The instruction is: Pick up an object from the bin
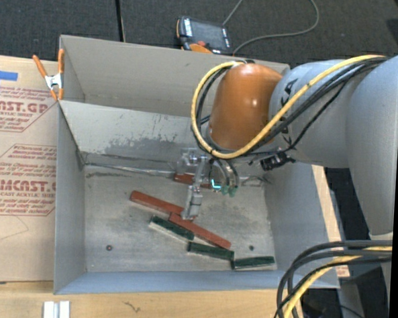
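Reaching in from the right across the grey bin point(68, 201), the arm point(350, 110) is carrying its orange cover point(239, 104) above the middle of the floor. The gripper point(195, 203) is hanging beneath that cover and pointing down toward the floor; whether it is apart or together I cannot tell from this angle. Two red-brown strips point(152, 202), their ends overlapping side by side, are lying flat directly under and just in front of it, with their long axes running from the back left down to the front right. The gripper's tip is appearing over about where their ends overlap, though I cannot tell whether it is touching. Three dark green bars are lying beside the strips: one point(171, 228) is touching their near edge, another point(210, 251) is sitting at their front-right end, and a third point(253, 262) is resting near the front wall. A small brown piece point(183, 178) is sitting just behind the gripper, by the back wall. Judging from this, one of the strips is looking like the nearest candidate, and any grasp is probably needing to close across its narrow width, square to that diagonal, while keeping clear of the touching green bar.
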`<state>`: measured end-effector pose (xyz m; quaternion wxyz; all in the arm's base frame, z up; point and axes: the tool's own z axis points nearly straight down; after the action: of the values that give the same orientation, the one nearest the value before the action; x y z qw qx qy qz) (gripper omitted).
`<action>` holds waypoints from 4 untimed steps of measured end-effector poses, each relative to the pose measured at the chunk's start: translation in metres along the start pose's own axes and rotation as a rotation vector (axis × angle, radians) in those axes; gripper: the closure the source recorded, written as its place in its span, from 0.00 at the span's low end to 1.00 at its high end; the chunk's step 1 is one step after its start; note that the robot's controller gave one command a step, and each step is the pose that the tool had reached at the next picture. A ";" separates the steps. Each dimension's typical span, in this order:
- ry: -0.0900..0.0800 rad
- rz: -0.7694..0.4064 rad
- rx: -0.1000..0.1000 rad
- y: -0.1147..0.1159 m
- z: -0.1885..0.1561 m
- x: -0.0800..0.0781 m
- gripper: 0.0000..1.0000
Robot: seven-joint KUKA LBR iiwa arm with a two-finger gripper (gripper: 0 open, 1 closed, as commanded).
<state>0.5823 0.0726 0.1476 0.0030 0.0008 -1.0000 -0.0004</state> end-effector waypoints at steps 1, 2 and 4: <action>0.001 0.128 0.000 0.011 0.081 0.027 0.00; -0.006 0.223 -0.001 0.011 0.048 0.056 0.00; -0.008 0.758 -0.002 0.030 0.079 0.080 0.00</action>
<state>0.5020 0.1022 0.0694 -0.0010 -0.3694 -0.9293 -0.0003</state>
